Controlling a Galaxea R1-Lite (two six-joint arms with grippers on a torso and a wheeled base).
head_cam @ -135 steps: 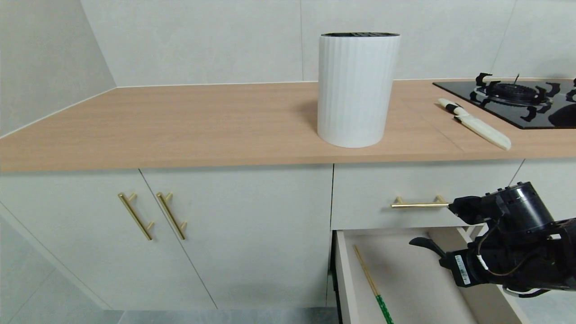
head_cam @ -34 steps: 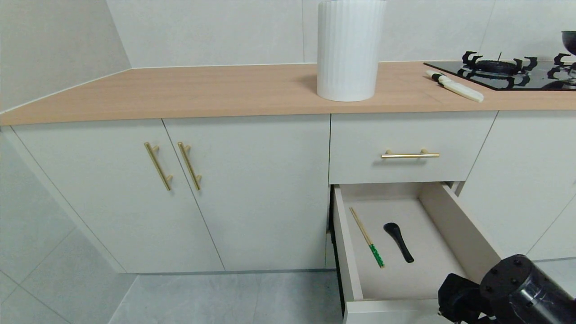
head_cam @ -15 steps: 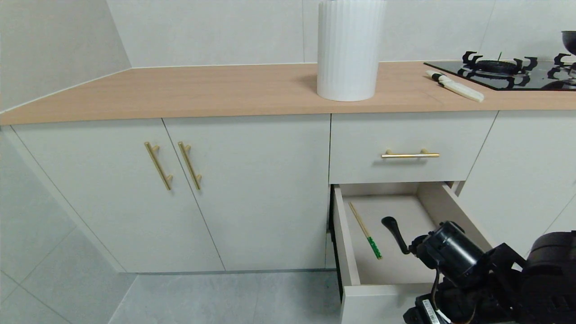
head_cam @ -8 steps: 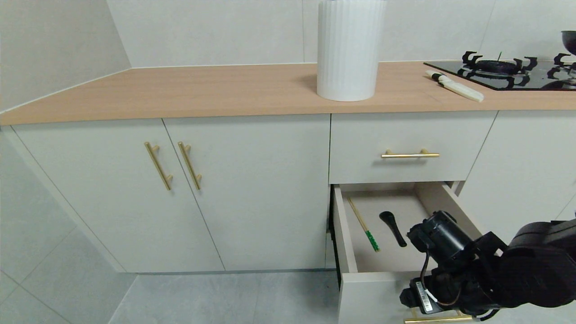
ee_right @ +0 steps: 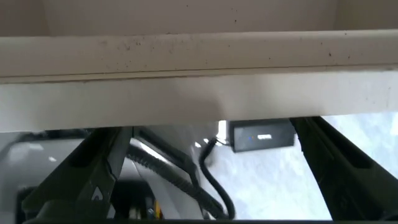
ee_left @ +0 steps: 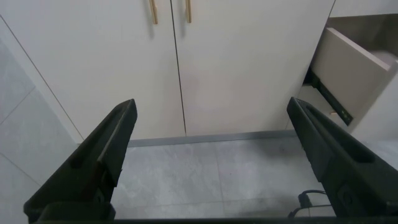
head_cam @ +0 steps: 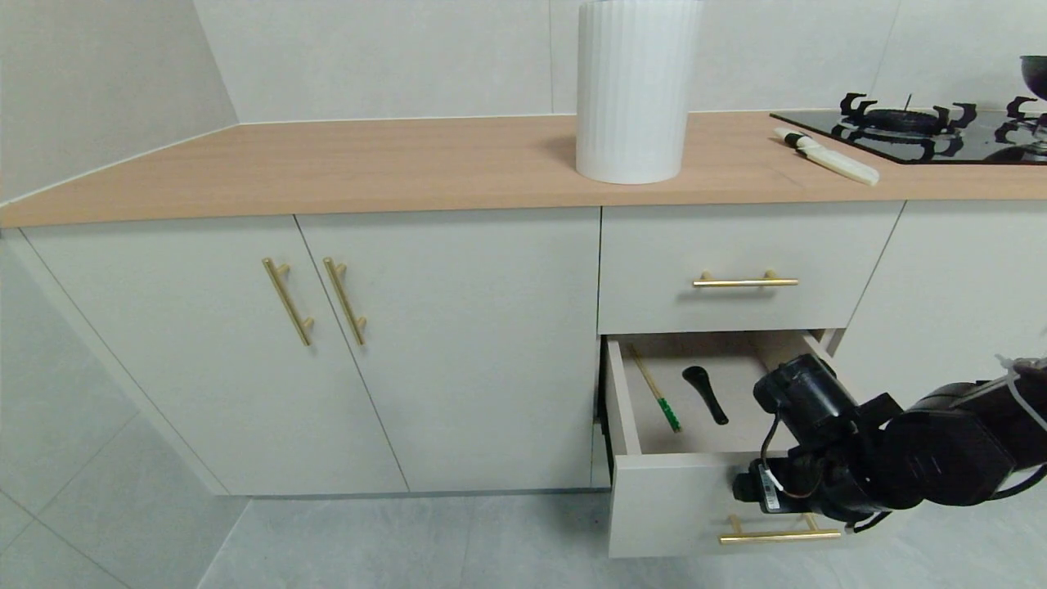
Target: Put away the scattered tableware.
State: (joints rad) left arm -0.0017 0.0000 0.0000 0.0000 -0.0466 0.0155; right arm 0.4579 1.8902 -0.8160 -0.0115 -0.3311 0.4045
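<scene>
Spoon (head_cam: 705, 395) and chopsticks (head_cam: 657, 397) lay in the half-shut drawer (head_cam: 664, 509), chopsticks by its left wall. Both looked light and stiff. The drawer likely slid easily: push the front or take the handle (head_cam: 779, 536). Knife (head_cam: 826, 157) lay at the counter's (head_cam: 368, 168) right end. Head view gave the contents. Right wrist view gave the right gripper (ee_right: 210, 127) spread wide, empty, at the drawer front. Left gripper (ee_left: 211, 104) was wide and empty.

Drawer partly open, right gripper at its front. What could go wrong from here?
1. Knife lies on the counter; shutting the drawer now likely leaves it out.
2. Right gripper sits at the drawer front just above the handle; it may catch on the handle in a push.
</scene>
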